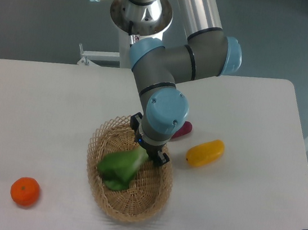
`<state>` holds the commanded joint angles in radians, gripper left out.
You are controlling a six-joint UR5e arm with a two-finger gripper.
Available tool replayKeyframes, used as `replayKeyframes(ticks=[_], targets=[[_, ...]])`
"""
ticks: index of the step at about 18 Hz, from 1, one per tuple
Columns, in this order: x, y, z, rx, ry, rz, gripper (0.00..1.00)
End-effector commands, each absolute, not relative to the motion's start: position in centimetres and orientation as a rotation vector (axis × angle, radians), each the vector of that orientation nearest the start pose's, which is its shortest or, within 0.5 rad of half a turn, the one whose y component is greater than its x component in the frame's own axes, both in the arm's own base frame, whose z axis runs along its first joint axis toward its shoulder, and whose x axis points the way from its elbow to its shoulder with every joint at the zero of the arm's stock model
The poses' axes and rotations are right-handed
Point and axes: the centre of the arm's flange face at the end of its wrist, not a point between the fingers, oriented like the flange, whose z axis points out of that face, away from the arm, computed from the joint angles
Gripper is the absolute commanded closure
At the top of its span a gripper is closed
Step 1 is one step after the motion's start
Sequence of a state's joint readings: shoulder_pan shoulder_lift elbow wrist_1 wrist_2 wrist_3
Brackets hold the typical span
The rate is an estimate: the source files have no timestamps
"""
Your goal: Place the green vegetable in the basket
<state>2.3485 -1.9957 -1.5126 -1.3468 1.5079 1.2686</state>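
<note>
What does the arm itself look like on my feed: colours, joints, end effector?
The arm has grey tubular links with light-blue caps on its rounded joints and a shiny silver upper tube. A black wrist section leads to the small black end effector. A black cable and thin black ring bands are visible.

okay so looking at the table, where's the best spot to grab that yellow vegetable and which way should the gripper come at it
Grip the yellow vegetable across its narrow middle, coming straight down from above. It lies flat on the table as an oblong, its long axis running from lower left to upper right, so the fingers should close across that axis. It sits apart from the basket, leaving room on both sides, though the rounded skin may be slippery.
</note>
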Motion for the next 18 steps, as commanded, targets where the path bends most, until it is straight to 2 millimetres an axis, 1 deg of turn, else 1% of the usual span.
replayKeyframes(ticks=[1, 2, 3, 5, 6, 7, 8, 9, 10, 12, 13, 15, 17, 18], targets=[[-34.3, 54.4, 29.9, -3.059, 0.755, -0.232, 0.00], [-35.0, 54.5, 30.6, -3.054, 0.744, -0.209, 0.00], [-36.2, 54.5, 31.6, -3.050, 0.723, -0.168, 0.00], [-39.8, 53.4, 33.3, -3.039, 0.649, -0.089, 0.00], [-41.3, 53.3, 34.3, -3.024, 0.629, -0.034, 0.00], [-42.7, 52.9, 34.8, -3.015, 0.602, 0.009, 0.00], [-44.8, 52.1, 35.1, -3.012, 0.566, 0.038, 0.00], [-46.5, 51.7, 35.3, -3.013, 0.538, 0.057, 0.00], [-47.9, 51.7, 35.6, -3.010, 0.531, 0.078, 0.00], [-51.3, 50.6, 36.1, -3.009, 0.563, 0.115, 0.00], [-52.3, 50.3, 36.1, -3.022, 0.593, 0.131, 0.00], [-54.6, 48.7, 35.9, -3.047, 0.620, 0.157, 0.00], [-56.4, 47.8, 36.0, -3.044, 0.624, 0.170, 0.00], [-57.4, 46.7, 36.1, -3.042, 0.624, 0.172, 0.00]])
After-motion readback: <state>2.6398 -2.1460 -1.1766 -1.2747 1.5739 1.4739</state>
